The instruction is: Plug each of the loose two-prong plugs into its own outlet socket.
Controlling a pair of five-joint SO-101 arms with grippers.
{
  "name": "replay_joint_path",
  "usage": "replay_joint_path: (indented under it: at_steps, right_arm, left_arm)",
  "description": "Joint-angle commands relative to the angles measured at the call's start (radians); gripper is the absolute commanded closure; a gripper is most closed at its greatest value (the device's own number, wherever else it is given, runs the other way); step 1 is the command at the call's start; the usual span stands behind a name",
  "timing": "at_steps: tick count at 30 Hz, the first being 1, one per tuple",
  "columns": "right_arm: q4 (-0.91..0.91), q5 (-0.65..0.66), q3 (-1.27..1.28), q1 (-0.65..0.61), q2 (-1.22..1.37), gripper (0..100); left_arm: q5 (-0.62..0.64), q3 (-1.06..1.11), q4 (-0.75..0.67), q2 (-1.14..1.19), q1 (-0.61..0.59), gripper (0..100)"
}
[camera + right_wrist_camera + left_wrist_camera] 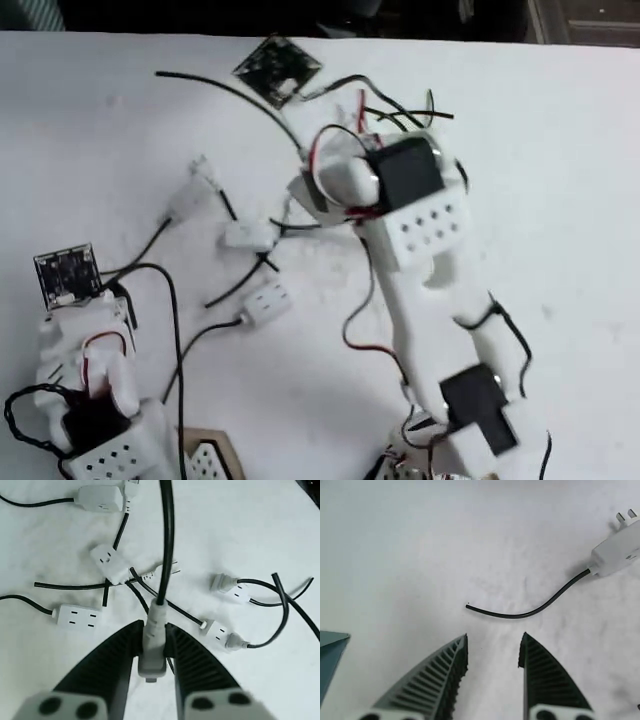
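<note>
My right gripper [154, 626] is shut on a white two-prong plug [151, 647] whose black cable [167, 535] runs away over the table. Beyond it lie white outlet sockets [77, 617] [107, 560] [100, 499] and a loose plug [165, 571] with bare prongs. Two plug-and-socket pairs [230, 587] [220, 632] lie joined off to one side. My left gripper [492, 637] is open over bare table. A white socket [620, 550] lies ahead of it, its short black cable [520, 614] ending just past the fingertips. In the high view the right arm [420, 220] reaches mid-table beside the sockets [250, 235] [265, 300].
Black cables [230, 95] curl across the white table [560, 140]. The left arm [90, 360] sits at the near left corner with its camera board [66, 274]. A wooden piece [215, 450] lies at the front edge. Open room lies at the far left and right.
</note>
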Motion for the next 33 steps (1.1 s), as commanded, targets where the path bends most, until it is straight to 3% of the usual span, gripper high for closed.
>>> replay_joint_path:
  at_steps: [1,7,12,24,29,33]
  right_arm:
    - [0.004,-0.020,0.028,0.036,-0.130,98.1]
    - [-0.002,-0.130,0.308,0.030,-0.286,98.1]
    - [-0.150,-0.239,0.620,0.018,-0.352,98.1]
    - [-0.779,-0.468,1.309,-0.186,-0.530,98.1]
    - [-1.135,-0.488,1.556,-0.194,-0.630,98.1]
    - [-1.293,-0.540,1.648,-0.194,-0.656,98.2]
  left_arm:
    - [0.002,-0.003,-0.021,-0.010,-0.002,82]
    - [0.002,-0.003,-0.021,-0.010,-0.002,82]
    - [0.002,-0.003,-0.021,-0.010,-0.002,82]
    - [0.003,-0.003,-0.021,-0.010,-0.002,82]
    - [0.003,-0.003,-0.021,-0.010,-0.002,82]
    - [0.003,-0.003,-0.021,-0.010,-0.002,82]
